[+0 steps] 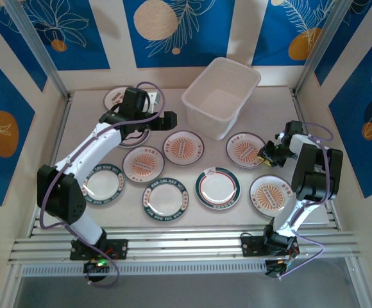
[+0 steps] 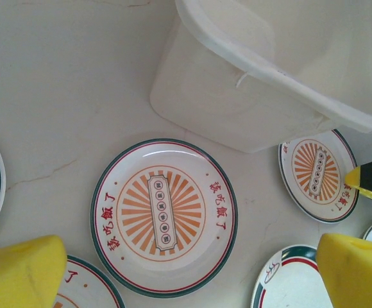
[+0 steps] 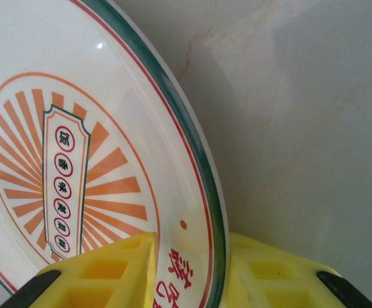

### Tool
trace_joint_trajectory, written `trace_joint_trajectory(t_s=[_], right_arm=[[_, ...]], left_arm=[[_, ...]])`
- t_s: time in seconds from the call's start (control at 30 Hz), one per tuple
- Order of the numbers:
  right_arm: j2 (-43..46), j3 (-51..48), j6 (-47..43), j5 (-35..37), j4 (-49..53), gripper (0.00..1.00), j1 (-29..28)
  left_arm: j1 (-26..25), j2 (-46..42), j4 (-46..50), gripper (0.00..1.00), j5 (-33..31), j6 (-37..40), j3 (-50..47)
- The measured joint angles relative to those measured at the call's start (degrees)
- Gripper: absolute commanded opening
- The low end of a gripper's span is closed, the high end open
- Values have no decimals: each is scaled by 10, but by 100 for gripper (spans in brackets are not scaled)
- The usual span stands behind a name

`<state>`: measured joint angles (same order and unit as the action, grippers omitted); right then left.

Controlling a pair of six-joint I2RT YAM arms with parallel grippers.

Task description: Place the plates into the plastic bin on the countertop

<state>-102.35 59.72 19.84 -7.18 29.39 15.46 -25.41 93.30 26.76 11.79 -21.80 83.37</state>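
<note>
My right gripper [image 3: 192, 256] is part open around the rim of a sunburst plate [image 3: 77, 160]. Wrist cam shows one yellow pad [image 3: 102, 273] over the printed face and the other outside the green-and-red edge, w/ the rim btwn them. Can't tell if the plate is off the surface. On the top cam that gripper is at the plate's right edge, and the plate is on the right half of the countertop [image 1: 269, 115], just in front of the plastic bin [image 1: 202, 109] but not touching it.

My left gripper [image 2: 186, 273] is spread wide and holds nothing, its yellow fingertips [image 2: 19, 273] at the bottom corners of its wrist cam. It hangs above a second orange sunburst plate [image 2: 163, 215], which lies flat just beside the bin's near wall. The plate the right gripper straddles shows further right in the same cam.

The bin sits at the back ctr of the countertop, angled. The other plates [image 1: 165, 199] lie flat in two loose rows in front of it, and two at back left are partly covered by the left arm.
</note>
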Motion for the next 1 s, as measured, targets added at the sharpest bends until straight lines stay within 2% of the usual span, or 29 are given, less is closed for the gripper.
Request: trace_joint_trajectory(t_s=[0.17,0.23,0.53,1.0], right_arm=[[-2,6,9,15,10,29,-5],[-2,7,15,20,15,24,-6],[2,8,34,21,13,13,-6],[98,-46,50,43,-23,1,-9]], left_arm=[[0,7,9,100,2,12,6],[0,8,12,100,2,13,6],[0,8,14,100,2,14,7],[0,8,23,100,9,13,16]])
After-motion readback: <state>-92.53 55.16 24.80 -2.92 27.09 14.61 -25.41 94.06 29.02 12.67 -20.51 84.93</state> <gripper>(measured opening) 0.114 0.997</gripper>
